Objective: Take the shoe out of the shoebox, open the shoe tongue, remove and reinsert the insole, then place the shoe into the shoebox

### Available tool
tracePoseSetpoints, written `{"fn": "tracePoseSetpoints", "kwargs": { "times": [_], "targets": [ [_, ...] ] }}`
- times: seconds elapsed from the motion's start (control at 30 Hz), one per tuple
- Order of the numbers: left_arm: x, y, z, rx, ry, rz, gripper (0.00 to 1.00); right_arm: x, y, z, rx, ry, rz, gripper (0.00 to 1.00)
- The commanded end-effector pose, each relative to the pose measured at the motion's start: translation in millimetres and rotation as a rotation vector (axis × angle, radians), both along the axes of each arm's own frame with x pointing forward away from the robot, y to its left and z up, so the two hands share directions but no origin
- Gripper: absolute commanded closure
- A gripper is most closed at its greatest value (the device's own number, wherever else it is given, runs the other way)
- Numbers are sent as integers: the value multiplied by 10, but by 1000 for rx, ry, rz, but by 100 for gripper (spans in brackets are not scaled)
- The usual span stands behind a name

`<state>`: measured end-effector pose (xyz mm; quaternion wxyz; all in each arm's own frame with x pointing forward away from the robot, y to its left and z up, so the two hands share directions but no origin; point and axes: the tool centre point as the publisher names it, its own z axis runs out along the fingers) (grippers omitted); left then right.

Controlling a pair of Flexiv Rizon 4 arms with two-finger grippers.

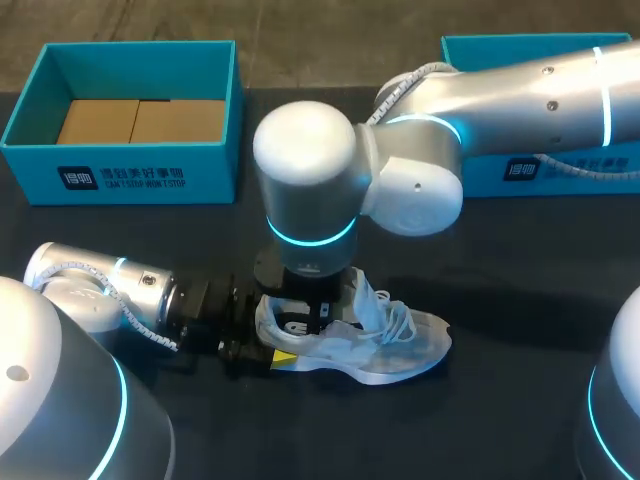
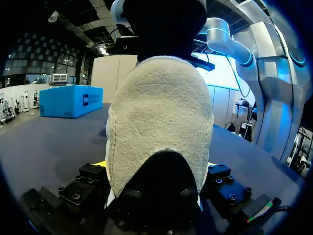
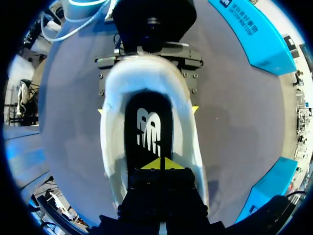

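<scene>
Yellow-tipped left gripper (image 1: 272,332) is clamping the heel of the white mesh lace-up shoe (image 1: 385,345) on the dark table (image 1: 520,330), already out of the open teal cardboard shoebox (image 1: 120,182) at ten o'clock. Tips pinched together, the right gripper (image 3: 160,164) is sitting over the black insole (image 3: 148,132), which is not yet removed.

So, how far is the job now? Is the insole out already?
Done: the shoe is out of the open box and lies on the table. In hand: the left gripper holds its heel; the right gripper is down in the opening, tips shut at the black insole, which is not yet out. Left: pull the insole out, put it back, return the shoe to the box.
</scene>
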<state>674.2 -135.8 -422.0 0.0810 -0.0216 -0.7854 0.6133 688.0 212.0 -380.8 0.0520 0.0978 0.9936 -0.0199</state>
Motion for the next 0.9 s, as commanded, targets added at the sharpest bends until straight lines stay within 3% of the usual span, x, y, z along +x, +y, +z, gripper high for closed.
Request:
{"fn": "tracePoseSetpoints", "kwargs": {
  "times": [0.03, 0.33, 0.83, 0.9],
  "targets": [
    [14, 11, -24, 4, 1, 0, 100, -33, -68, -65, -2, -24, -20, 100],
    [14, 11, -24, 4, 1, 0, 100, -63, -258, -89, 14, -61, -50, 100],
    [14, 11, -24, 4, 1, 0, 100, -96, -378, -27, 12, -119, -54, 100],
    [14, 11, -24, 4, 1, 0, 100, -84, -378, -36, 11, -122, -50, 87]
  ]
}}
